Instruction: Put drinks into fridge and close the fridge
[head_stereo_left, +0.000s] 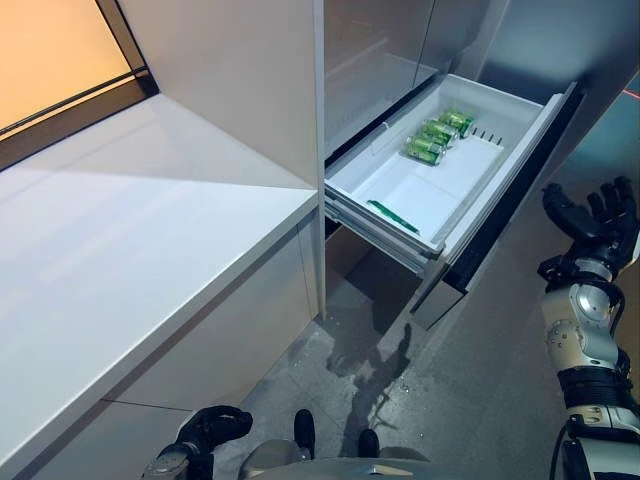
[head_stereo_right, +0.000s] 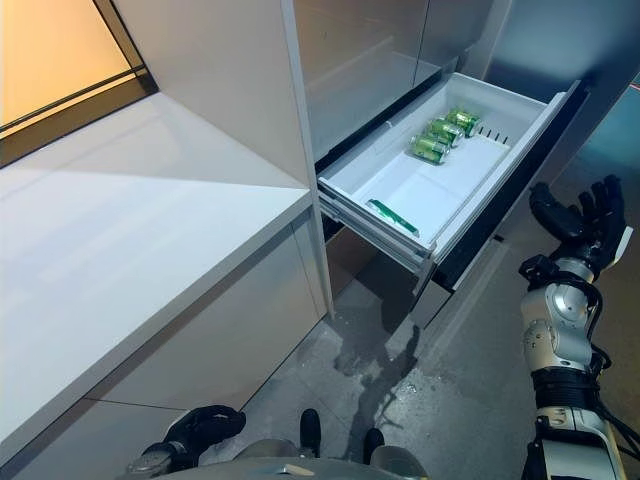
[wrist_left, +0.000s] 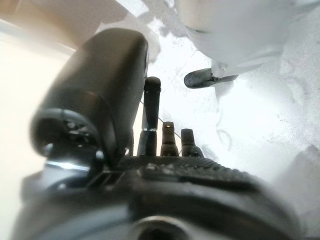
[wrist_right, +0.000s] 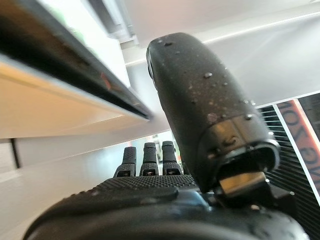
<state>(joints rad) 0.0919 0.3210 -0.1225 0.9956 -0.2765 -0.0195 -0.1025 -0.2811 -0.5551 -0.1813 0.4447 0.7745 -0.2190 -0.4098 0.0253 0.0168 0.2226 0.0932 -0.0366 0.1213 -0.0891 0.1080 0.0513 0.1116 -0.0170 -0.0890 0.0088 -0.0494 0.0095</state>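
Observation:
Green cans (head_stereo_left: 438, 134) lie side by side at the far end of the open white fridge drawer (head_stereo_left: 395, 180), which is pulled out from the grey fridge front. A green flat item (head_stereo_left: 392, 216) lies near the drawer's front edge. My right hand (head_stereo_left: 600, 215) is raised beside the drawer's dark front panel (head_stereo_left: 510, 205), fingers straight and spread, holding nothing; it also shows in the right wrist view (wrist_right: 200, 120). My left hand (head_stereo_left: 212, 428) hangs low by the counter's base, fingers relaxed and empty, and it shows in the left wrist view (wrist_left: 150, 120).
A long white counter (head_stereo_left: 130, 250) runs along the left, under a window. A tall white cabinet side (head_stereo_left: 250, 90) stands between the counter and the fridge. The grey floor (head_stereo_left: 360, 370) below the drawer is wet with a spill.

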